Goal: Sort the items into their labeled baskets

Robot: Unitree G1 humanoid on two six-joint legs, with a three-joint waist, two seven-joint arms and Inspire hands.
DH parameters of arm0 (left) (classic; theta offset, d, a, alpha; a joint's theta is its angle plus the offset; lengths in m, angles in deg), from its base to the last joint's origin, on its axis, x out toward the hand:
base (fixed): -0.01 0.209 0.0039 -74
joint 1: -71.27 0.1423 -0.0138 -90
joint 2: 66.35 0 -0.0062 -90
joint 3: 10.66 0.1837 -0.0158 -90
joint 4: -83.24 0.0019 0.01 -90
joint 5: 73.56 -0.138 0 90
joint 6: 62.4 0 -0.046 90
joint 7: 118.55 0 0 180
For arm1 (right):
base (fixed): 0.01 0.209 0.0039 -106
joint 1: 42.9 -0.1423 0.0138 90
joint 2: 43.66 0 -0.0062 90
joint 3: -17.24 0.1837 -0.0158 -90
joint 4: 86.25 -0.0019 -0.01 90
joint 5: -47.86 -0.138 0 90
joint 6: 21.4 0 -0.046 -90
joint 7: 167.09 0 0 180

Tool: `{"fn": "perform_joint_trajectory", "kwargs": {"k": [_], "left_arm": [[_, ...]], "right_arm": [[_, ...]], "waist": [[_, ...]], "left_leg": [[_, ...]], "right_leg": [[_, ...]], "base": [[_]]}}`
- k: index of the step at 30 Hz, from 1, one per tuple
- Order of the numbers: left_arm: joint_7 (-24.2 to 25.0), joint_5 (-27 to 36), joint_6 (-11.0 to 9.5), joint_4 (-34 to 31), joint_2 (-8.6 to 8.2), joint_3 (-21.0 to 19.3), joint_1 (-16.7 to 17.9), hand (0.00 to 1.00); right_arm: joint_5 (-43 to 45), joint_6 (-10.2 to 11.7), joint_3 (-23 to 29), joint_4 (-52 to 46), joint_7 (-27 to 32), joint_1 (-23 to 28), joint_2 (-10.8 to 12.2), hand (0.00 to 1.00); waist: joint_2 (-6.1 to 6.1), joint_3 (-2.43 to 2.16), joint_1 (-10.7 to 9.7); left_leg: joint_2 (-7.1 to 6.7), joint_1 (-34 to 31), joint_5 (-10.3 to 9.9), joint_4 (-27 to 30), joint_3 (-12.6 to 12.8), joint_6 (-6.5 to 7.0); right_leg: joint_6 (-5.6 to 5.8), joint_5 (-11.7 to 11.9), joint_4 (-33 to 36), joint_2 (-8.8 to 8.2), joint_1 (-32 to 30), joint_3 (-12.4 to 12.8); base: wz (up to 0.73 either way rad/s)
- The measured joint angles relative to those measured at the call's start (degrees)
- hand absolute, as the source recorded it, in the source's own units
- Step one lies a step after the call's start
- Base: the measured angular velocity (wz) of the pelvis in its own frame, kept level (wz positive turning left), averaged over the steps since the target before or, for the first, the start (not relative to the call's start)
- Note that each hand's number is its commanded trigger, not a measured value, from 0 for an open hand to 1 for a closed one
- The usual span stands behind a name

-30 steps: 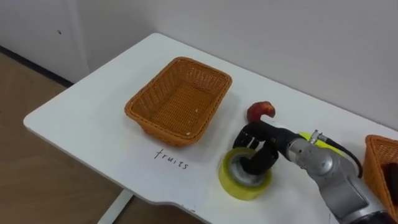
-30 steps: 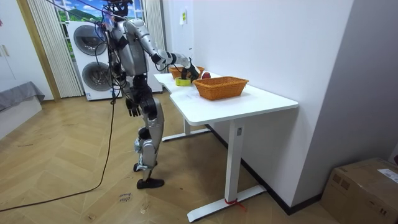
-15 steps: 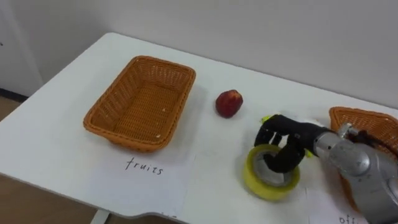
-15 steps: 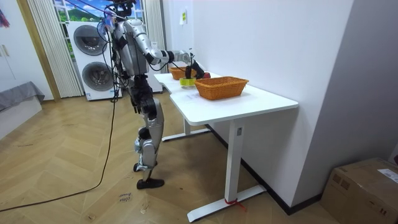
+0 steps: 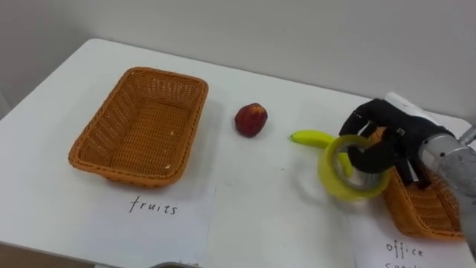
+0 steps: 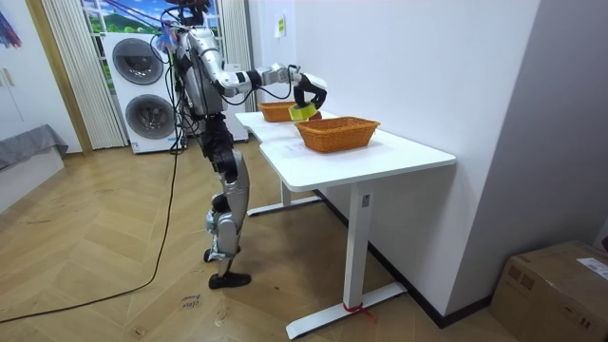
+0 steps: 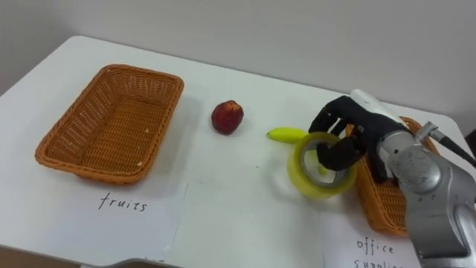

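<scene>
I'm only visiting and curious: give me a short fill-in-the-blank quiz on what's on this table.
The right hand holds a yellow ____ roll off the table.
The basket labelled fruits is ____.
On the table between the apple and the office basket lies a ____.
Missing words: tape; empty; banana.

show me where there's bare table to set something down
Widest bare table: in front of the apple and banana, between the fruits sheet and the office basket. Also the strip behind the apple, toward the wall. Crowded at right: the right hand holds the tape by banana and basket.
</scene>
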Motion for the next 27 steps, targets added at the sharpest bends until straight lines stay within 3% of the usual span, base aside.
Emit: {"fn": "perform_joint_trajectory", "kwargs": {"k": [3, 8, 16, 27], "left_arm": [[-0.1, 0.5, -0.4, 0.2, -0.06, 0.0, 0.0, 0.00], [0.0, 0.5, -0.4, 0.2, -0.13, 0.0, 0.3, 0.00], [0.0, 0.5, -0.4, 0.1, -0.26, -0.1, 0.6, 0.00], [0.0, 1.7, -0.3, -0.1, -0.24, 0.0, 2.0, 0.00]], "right_arm": [[0.2, 0.5, 0.1, 0.0, 1.8, 0.0, 0.0, 1.00], [0.2, 0.5, 0.2, 0.0, 2.7, 0.0, 0.0, 1.00], [-2.0, 0.5, 1.7, 0.0, 3.6, 0.0, 0.0, 1.00], [-6.1, 0.8, 2.2, 5.6, 8.3, -2.6, -0.6, 1.00]], "waist": [[0.48, 0.24, -0.1], [0.90, 0.10, -0.2], [0.82, -0.29, -0.1], [0.40, -0.15, -1.7]], "left_leg": [[0.17, 0.0, 0.0, 0.0, 0.2, -0.04], [0.19, -0.3, 0.0, 0.0, 0.3, -0.05], [0.22, -0.3, 0.0, 0.3, 0.4, -0.04], [0.22, -0.3, 0.0, 0.3, 0.4, -0.04]], "right_leg": [[-0.22, 0.1, 0.0, 0.20, -0.1, 0.6], [-0.30, 0.2, 0.4, 0.18, -0.6, 0.6], [-0.29, 0.2, 0.9, 0.14, -0.9, 0.6], [-0.29, 0.2, 0.9, 0.11, -0.9, 0.6]], "base": [[-0.03], [-0.01], [-0.01], [0.00]]}}
